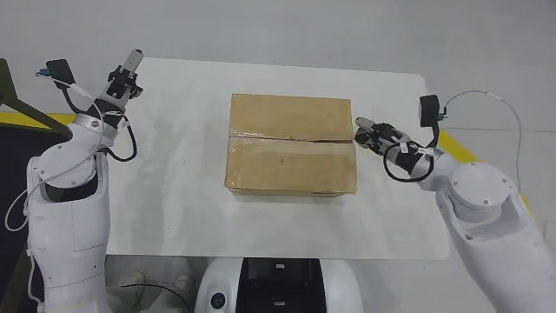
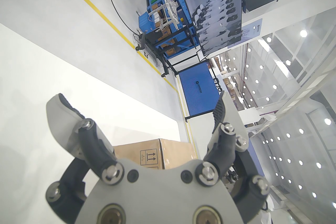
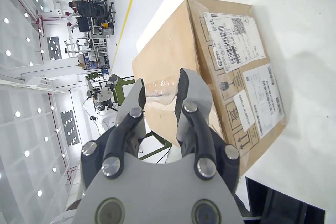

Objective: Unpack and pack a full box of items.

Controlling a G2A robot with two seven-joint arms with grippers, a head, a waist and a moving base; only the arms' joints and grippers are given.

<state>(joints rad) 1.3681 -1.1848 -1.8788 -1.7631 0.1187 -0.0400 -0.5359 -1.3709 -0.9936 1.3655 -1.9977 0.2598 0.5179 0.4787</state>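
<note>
The box [image 1: 291, 143] is sitting shut in the middle of the table [image 1: 174, 200], its two top flaps meeting along a taped seam [image 1: 291, 140]. The right gripper [image 1: 362, 129] is hovering right at the box's short end, level with the top edge. In the right wrist view the right gripper [image 3: 162, 83] is showing a narrow gap. The tape [image 3: 158, 93] is lying just ahead of the fingertips, in line with that gap. Whether the fingers [image 3: 187, 89] are touching the cardboard cannot be told. Just beside them, the box's end face is carrying white labels [image 3: 236, 41] and printed handling marks.

Over on the other side, the left gripper [image 1: 130, 68] is hanging near the table's far corner, well apart from the box. The left wrist view is showing the left gripper [image 2: 141, 101] spread wide with nothing between the fingers [image 2: 61, 110]. The box [image 2: 168, 154] is showing behind their base rather than ahead of the tips, which are pointing away over the table edge.
</note>
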